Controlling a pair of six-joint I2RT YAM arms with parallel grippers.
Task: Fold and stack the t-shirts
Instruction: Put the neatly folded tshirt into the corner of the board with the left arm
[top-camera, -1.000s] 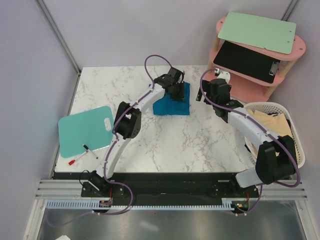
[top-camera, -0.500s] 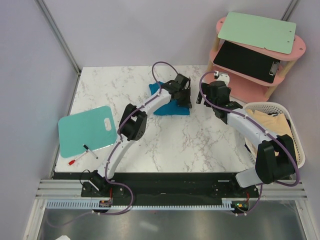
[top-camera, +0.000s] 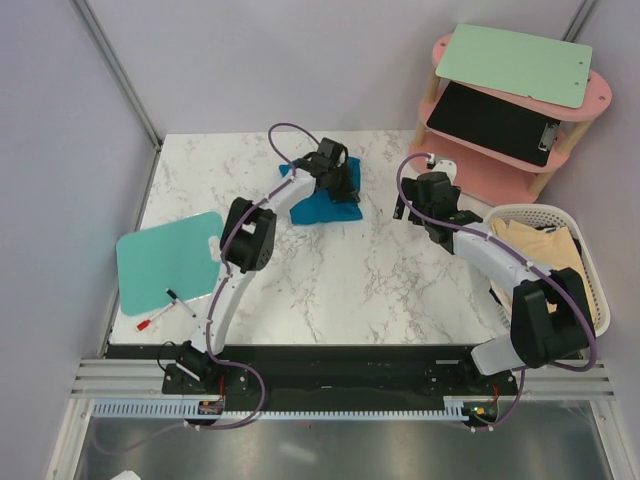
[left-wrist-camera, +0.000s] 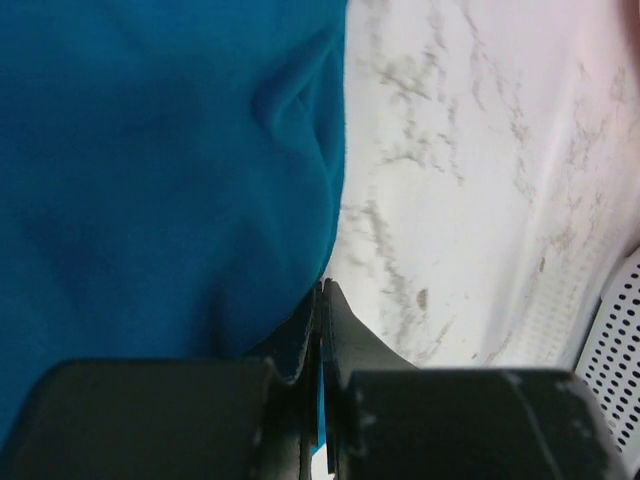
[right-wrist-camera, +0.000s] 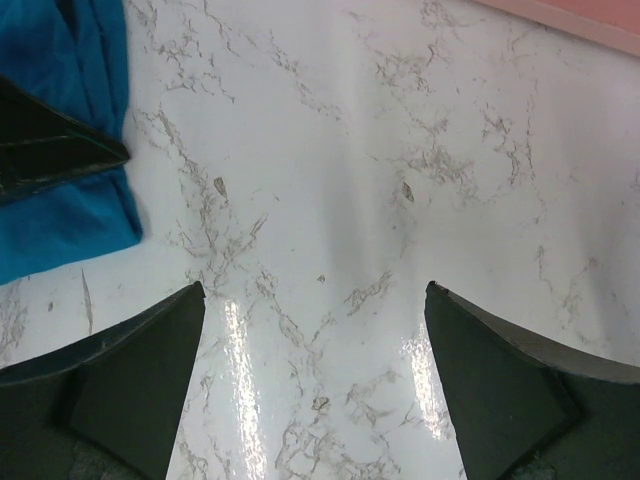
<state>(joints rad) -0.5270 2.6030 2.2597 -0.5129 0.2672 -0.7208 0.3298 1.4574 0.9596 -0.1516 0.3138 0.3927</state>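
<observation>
Soft rumpled teal t-shirt on glossy veined marble desk, left end effector pinching its edge, right end effector spread

Top camera looked steeply down on the whole desk from behind the robot, both wrist cameras pointed down close over it, sharing the teal t-shirt edge.

The plain deep teal-blue cloth t-shirt contrasts with the white marble table, which is veined in grey. The white plastic mesh basket holds pale cream-yellow cloth shirts, and the flat rigid board is mint-green.
</observation>
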